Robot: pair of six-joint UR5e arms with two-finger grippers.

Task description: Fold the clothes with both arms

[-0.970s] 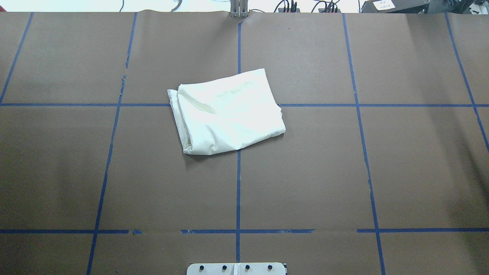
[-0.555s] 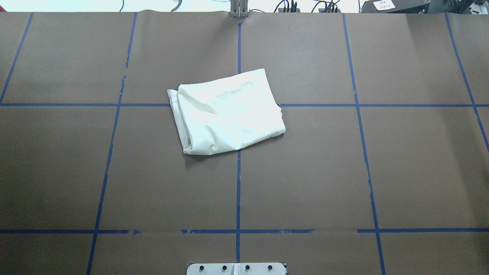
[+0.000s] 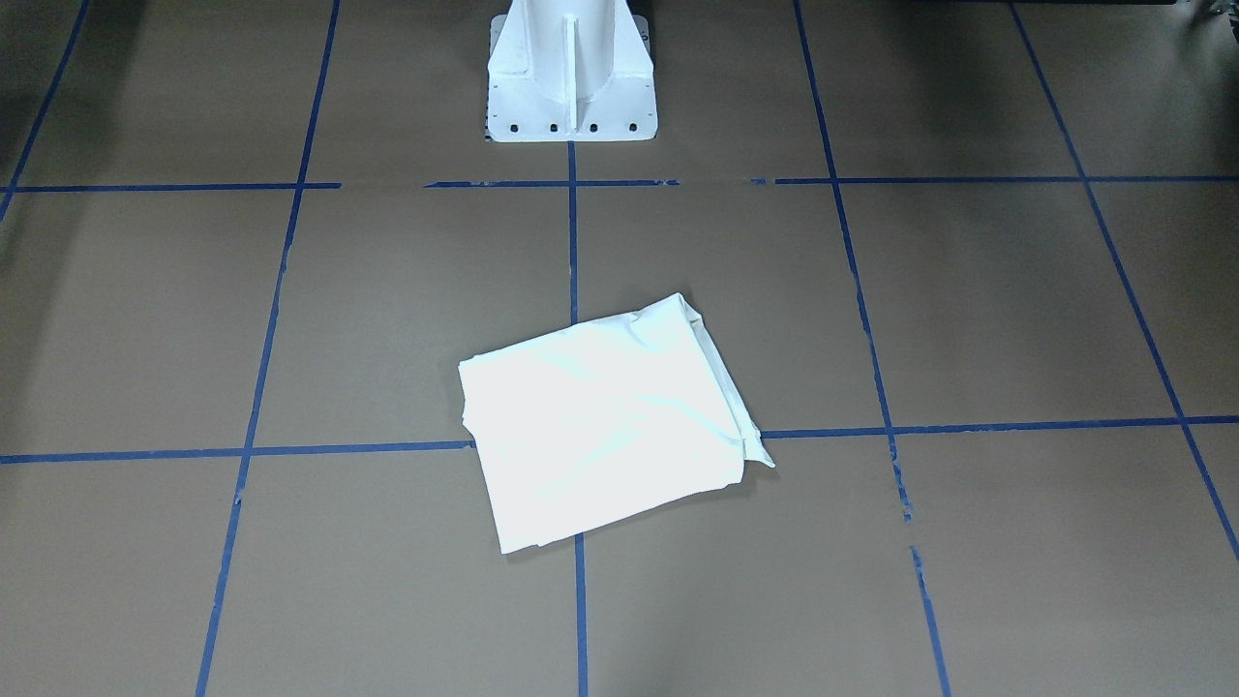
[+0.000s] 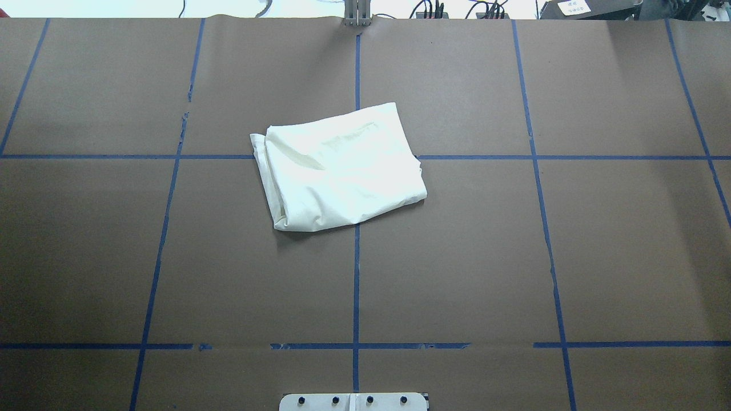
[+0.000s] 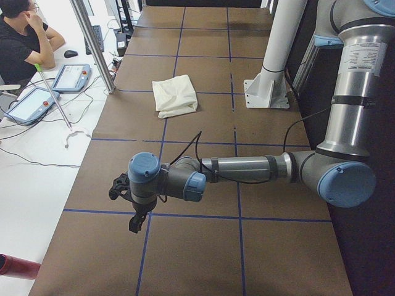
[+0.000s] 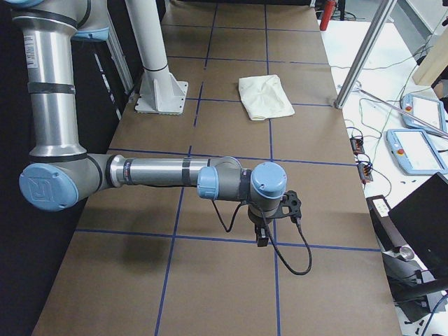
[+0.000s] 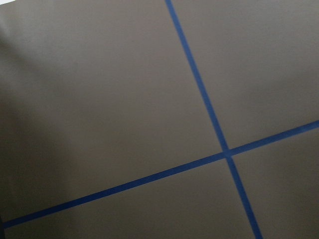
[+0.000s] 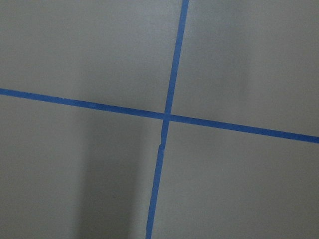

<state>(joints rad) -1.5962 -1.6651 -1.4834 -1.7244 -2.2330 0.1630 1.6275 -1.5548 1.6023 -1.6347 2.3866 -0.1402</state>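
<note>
The cream T-shirt lies as a folded, roughly square packet in the middle of the overhead frame. It sits skewed across the crossing of two blue tape lines on the brown table, plain side up with no print showing. Both arms are well apart from it. The left gripper hangs well above the table at the lower left of the left-side view, and the right gripper does so in the lower middle of the right-side view. Whether either claw is spread or closed cannot be told from these side angles, and the wrist cameras show only table and tape.

The folding looks essentially finished. The risk lies in the packet itself: loose layered edges poke out at its left side in the overhead frame, so a further pinch could catch only the top layer and peel the fold open.
</note>
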